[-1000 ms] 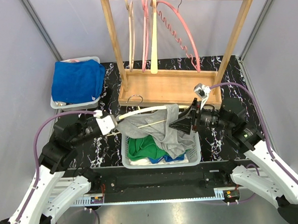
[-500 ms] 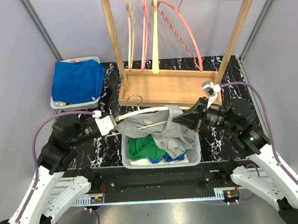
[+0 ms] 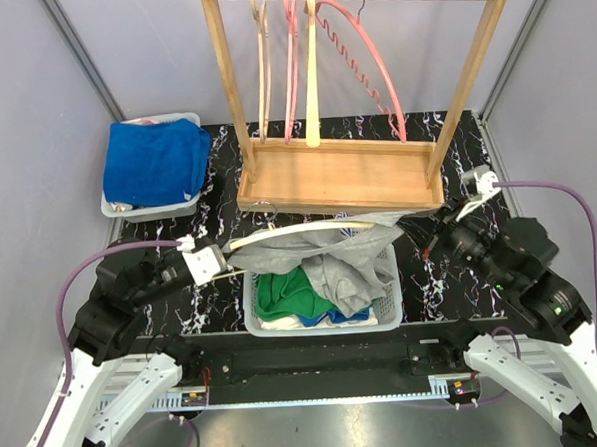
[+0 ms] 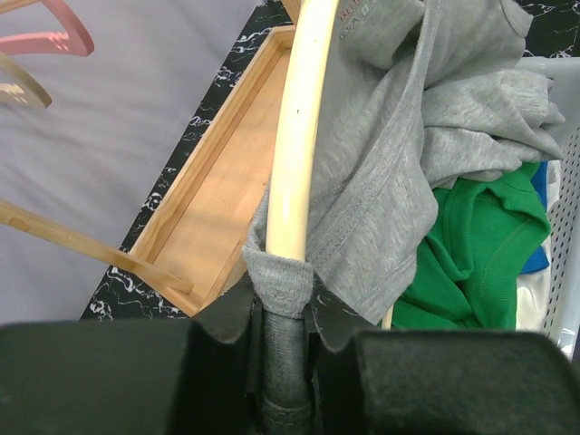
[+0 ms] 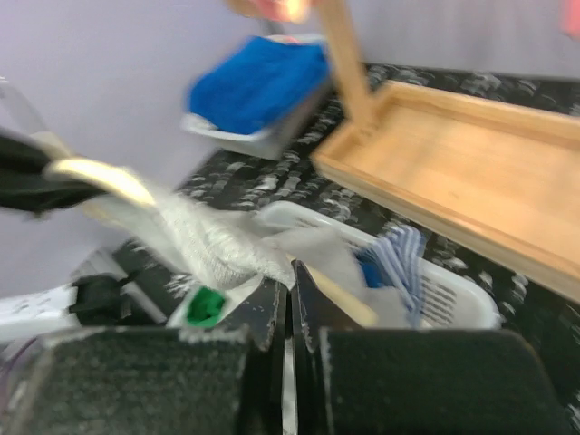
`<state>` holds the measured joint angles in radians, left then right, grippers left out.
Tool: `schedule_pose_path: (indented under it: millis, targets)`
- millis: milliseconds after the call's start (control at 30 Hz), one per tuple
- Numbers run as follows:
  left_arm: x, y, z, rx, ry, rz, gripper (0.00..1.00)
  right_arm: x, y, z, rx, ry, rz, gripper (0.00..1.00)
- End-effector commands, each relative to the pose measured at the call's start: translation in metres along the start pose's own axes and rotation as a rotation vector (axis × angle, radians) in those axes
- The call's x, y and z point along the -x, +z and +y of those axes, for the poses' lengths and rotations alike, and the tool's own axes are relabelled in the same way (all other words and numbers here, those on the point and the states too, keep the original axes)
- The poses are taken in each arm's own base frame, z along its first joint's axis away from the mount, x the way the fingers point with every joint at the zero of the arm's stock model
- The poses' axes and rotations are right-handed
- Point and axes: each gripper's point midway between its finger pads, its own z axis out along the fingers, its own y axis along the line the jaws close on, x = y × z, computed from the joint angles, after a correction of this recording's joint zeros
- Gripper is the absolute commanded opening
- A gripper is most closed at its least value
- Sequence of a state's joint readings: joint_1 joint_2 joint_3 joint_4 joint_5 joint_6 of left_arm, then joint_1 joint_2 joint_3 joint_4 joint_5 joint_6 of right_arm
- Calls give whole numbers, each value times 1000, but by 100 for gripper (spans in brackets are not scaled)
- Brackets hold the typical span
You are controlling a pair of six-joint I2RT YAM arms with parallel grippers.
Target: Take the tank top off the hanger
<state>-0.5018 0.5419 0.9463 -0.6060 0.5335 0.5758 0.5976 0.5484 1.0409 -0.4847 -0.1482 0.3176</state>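
Observation:
A grey tank top point(image 3: 325, 254) hangs over a cream hanger point(image 3: 299, 230) that lies level above the white basket point(image 3: 392, 317). My left gripper point(image 3: 217, 262) is shut on the hanger's dark wrapped end point(image 4: 286, 362), where a grey strap point(image 4: 283, 276) loops round the cream arm point(image 4: 297, 145). At the right, my right gripper point(image 3: 427, 227) is shut on a corner of the tank top point(image 5: 227, 245), and the fabric stretches from the hanger toward it. The right wrist view is blurred, with the pinch at my right gripper point(image 5: 289, 276).
In the basket lie a green garment point(image 3: 282, 289) and blue striped cloth point(image 5: 399, 258). A wooden rack point(image 3: 336, 173) with pink and cream hangers point(image 3: 295, 63) stands just behind. A tray with a blue towel point(image 3: 155, 161) sits at the back left.
My right gripper shut on the tank top's edge and drew back to the right, pulling the fabric taut. The left gripper with the hanger shifted slightly left.

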Motion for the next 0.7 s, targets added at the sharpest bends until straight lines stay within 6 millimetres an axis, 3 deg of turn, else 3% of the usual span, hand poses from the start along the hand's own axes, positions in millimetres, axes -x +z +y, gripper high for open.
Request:
schedule_pose_path:
  millis: [0, 67, 267, 500, 667]
  targets:
    - [10, -8, 9, 57, 30, -32, 0, -20, -4, -78, -421, -20, 61, 0]
    - [12, -9, 9, 60, 31, -37, 0, -23, -6, -97, -527, -17, 66, 0]
    - [13, -12, 8, 58, 28, -37, 0, -22, -18, -120, -693, -44, 103, 0]
    - [17, -11, 10, 63, 28, -54, 0, -37, -25, -121, -718, -25, 192, 0]
    - [38, -12, 5, 25, -15, -127, 0, -69, -12, -122, -676, 6, 273, 0]
